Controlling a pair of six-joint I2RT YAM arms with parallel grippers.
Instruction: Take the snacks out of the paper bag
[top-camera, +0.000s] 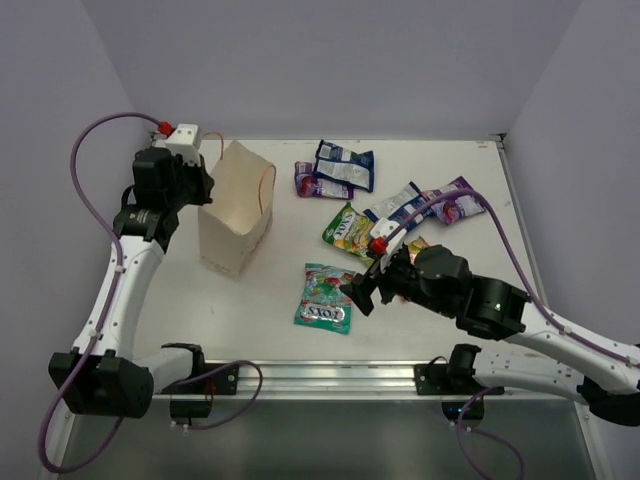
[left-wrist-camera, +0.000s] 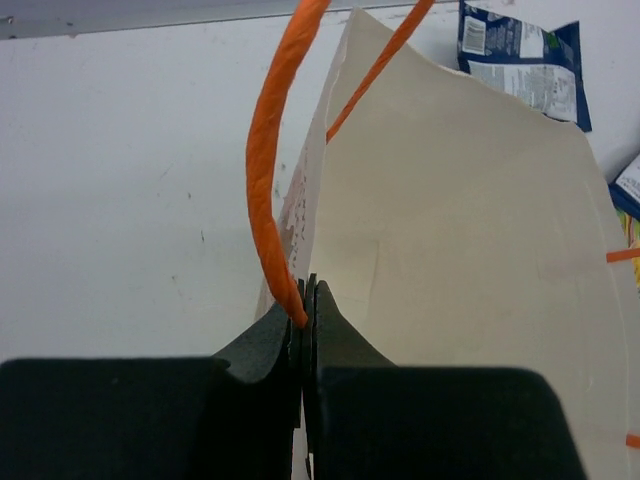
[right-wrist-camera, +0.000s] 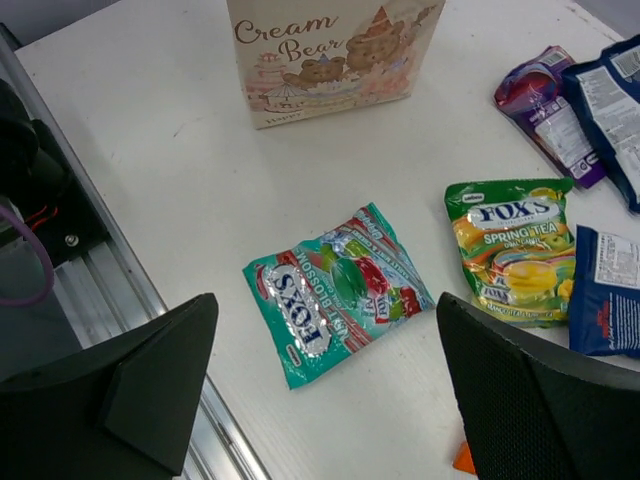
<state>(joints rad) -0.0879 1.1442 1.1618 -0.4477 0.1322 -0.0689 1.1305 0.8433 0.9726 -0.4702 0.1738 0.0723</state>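
Note:
The beige paper bag (top-camera: 237, 208) stands upright at the left of the table. My left gripper (top-camera: 205, 185) is at its upper left side, shut on one thin orange loop handle (left-wrist-camera: 268, 150) at the bag's rim (left-wrist-camera: 470, 250). Several snack packets lie on the table outside the bag. A teal-pink packet (top-camera: 325, 297) lies flat, and my right gripper (top-camera: 360, 292) hovers open and empty just right of it; in the right wrist view the packet (right-wrist-camera: 335, 290) shows between the spread fingers (right-wrist-camera: 160, 380). A green-yellow packet (right-wrist-camera: 512, 250) lies to its right. The bag's inside is partly visible.
Blue (top-camera: 345, 165) and purple (top-camera: 308, 180) packets lie at the back, with blue-white (top-camera: 400, 208) and purple (top-camera: 455, 203) ones to the right. An orange packet (top-camera: 415, 245) lies partly under my right arm. A metal rail (top-camera: 330, 375) runs along the table's near edge.

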